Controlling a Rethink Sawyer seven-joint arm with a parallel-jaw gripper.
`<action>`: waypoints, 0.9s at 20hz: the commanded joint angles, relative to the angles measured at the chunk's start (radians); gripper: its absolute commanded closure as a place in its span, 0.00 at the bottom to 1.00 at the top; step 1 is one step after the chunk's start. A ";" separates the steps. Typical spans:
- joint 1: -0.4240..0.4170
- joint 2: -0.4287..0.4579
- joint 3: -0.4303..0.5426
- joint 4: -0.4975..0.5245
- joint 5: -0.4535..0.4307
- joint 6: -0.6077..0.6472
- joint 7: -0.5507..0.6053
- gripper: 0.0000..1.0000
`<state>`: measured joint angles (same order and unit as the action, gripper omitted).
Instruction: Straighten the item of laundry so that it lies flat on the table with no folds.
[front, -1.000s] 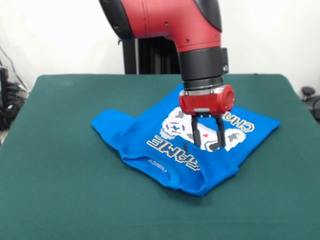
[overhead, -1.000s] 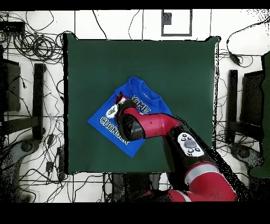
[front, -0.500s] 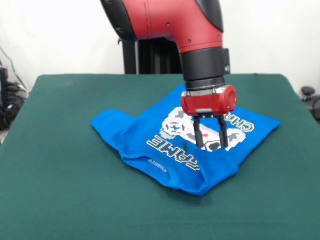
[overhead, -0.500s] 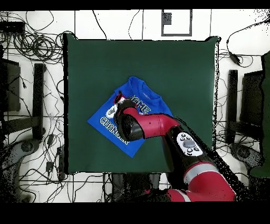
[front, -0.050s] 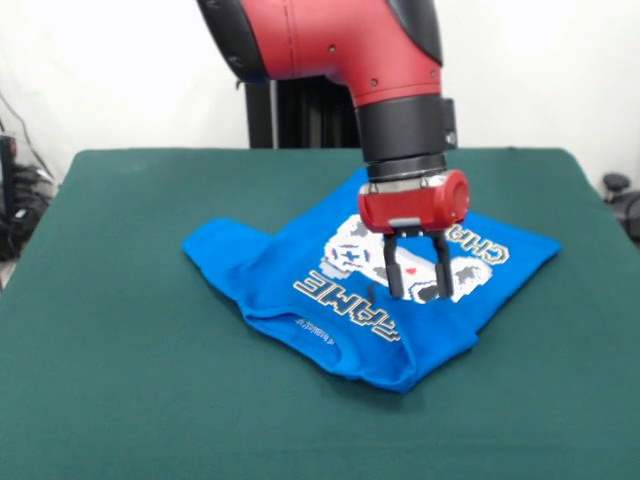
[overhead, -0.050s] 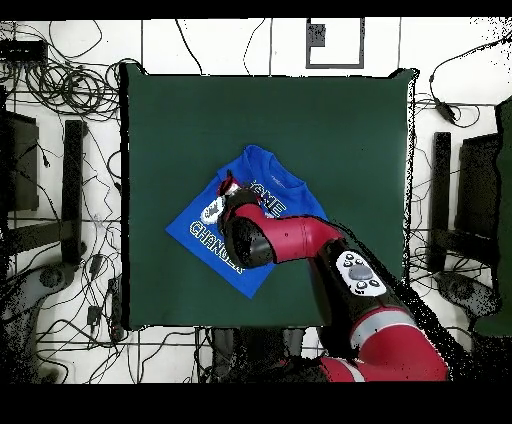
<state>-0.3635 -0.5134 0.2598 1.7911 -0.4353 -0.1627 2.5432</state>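
Lying crumpled near the middle of the green desk, printed side up: the blue T-shirt, with a sleeve pointing out at the front view's left and a thick fold running along its near edge. Showing upside down across the cloth, the letters "GAME" and, further right, the white pixel controller. Hanging at a tilt over that controller print, the red and black arm's tool, fingers spread apart and gripping nothing, tips sitting just at the cloth, contact too close to call. Reaching out at the far right, the shirt's corner, lying flat.
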 joint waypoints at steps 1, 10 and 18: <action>-0.016 0.086 0.068 0.019 -0.065 -0.019 0.028 0.00; -0.010 0.121 0.047 -0.008 -0.094 -0.053 0.034 0.00; 0.060 0.153 -0.019 -0.033 -0.060 -0.108 0.050 0.00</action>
<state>-0.3580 -0.4085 0.2419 1.7874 -0.4824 -0.2105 2.5432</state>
